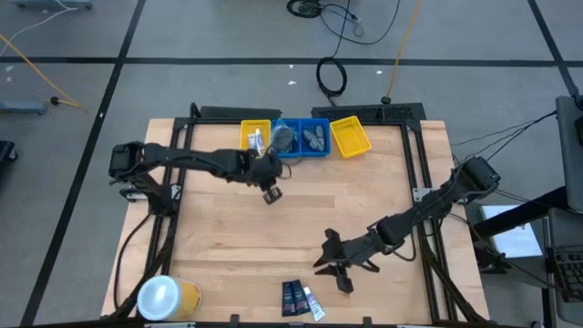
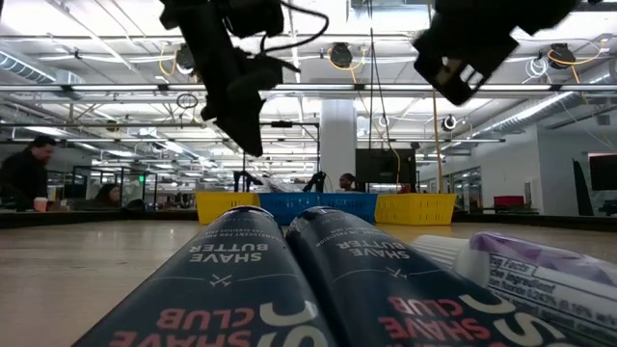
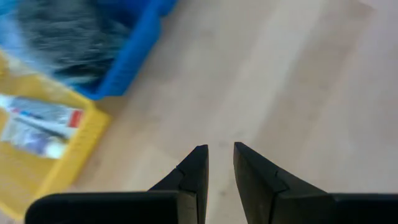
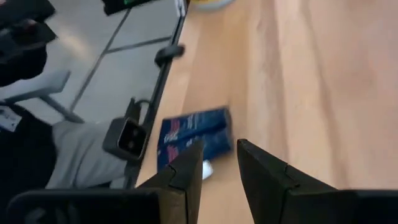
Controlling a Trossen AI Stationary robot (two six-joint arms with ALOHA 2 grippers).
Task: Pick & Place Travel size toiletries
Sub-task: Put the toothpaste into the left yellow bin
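Two navy packets, one white tube — table edge.

Two navy packets with white and red lettering lie at the light wooden table's six o'clock, a white tube beside them. At twelve o'clock stand yellow trays flanking a blue tray. At seven o'clock, a white-topped yellow container.

Wooden table in the middle of the grey floor, and at its six-to-seven o'clock corner sits the big white-topped yellow container. Up at twelve, a row of trays: yellow tray, blue tray, another yellow tray (tilted a bit). Black cable coils beyond.
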